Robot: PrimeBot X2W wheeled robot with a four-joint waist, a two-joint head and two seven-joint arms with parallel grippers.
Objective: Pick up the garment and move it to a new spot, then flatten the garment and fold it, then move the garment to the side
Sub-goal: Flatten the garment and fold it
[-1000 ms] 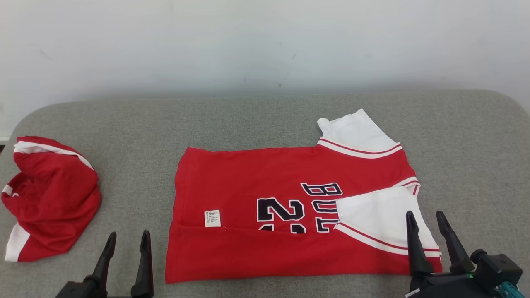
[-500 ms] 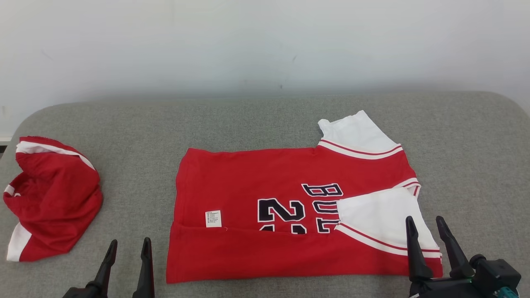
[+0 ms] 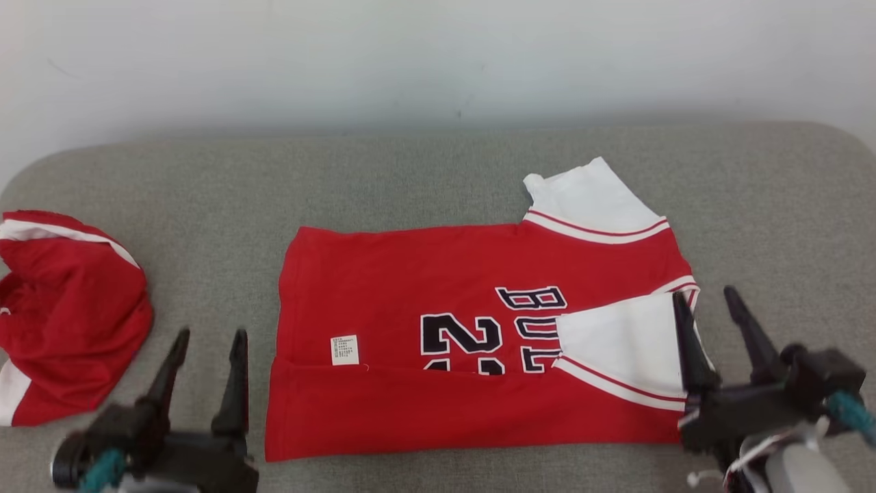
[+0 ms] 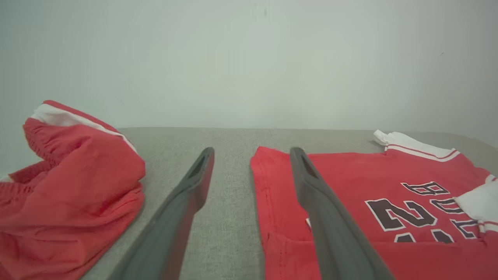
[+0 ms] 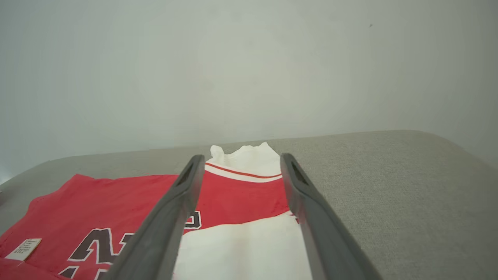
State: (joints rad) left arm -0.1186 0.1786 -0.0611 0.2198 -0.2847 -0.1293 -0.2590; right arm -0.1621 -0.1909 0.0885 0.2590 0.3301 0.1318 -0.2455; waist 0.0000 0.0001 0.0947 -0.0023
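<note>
jersey [image 3: 472,342] half-folded mid cushion [image 3: 410,185], red shorts [image 3: 68,315] bunched at left edge; left gripper [image 3: 210,333] and right gripper [image 3: 704,294] spread wide, empty, by front edge.

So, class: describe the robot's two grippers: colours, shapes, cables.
The left gripper and right gripper each have two long, dark, tapering fingers, slotted near the tips, on a black block. A teal cable runs by each wrist; the right forearm is pale.

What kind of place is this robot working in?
Probably a plain test room for laundry folding: a grey fabric-covered surface against a bare white wall, with a red-and-white jersey laid flat on it.
</note>
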